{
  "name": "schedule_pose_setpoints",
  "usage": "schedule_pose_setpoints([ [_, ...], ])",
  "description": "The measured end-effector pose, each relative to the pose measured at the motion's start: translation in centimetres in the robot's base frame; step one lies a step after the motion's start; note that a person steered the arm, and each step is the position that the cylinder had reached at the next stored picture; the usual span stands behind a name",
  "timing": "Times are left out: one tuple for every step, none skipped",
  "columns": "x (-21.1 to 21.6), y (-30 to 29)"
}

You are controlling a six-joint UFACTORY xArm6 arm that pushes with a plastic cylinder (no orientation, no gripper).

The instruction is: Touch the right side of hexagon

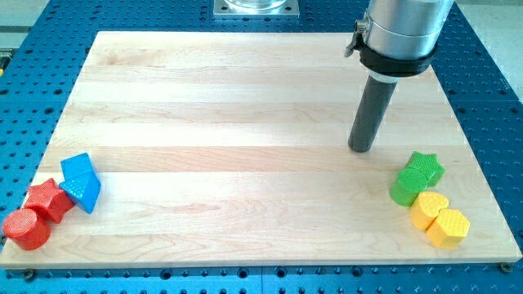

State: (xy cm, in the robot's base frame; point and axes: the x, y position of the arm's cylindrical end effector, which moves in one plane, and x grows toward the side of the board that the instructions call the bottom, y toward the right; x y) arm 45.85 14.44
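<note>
Yellow hexagon: view's right side open board; yellow round block touching upper left, green blocks beyond.

Pale wooden board on blue perforated table (evenly lit).

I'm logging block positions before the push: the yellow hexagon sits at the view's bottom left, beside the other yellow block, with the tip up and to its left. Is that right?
Not quite. The camera view shows the yellow hexagon at the view's bottom right, not bottom left. The rest holds: it sits beside the other yellow block, and my tip is up and to its left.
</note>
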Motion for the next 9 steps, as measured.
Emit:
schedule_pose_setpoints([
  [0.0,0.0],
  [0.0,0.0],
  [0.0,0.0],
  [-2.7,7.0],
  [-1.8,16.3],
  [5.8,19.6],
  [12.4,18.2],
  [15.8,14.1],
  [16.0,12.0],
])
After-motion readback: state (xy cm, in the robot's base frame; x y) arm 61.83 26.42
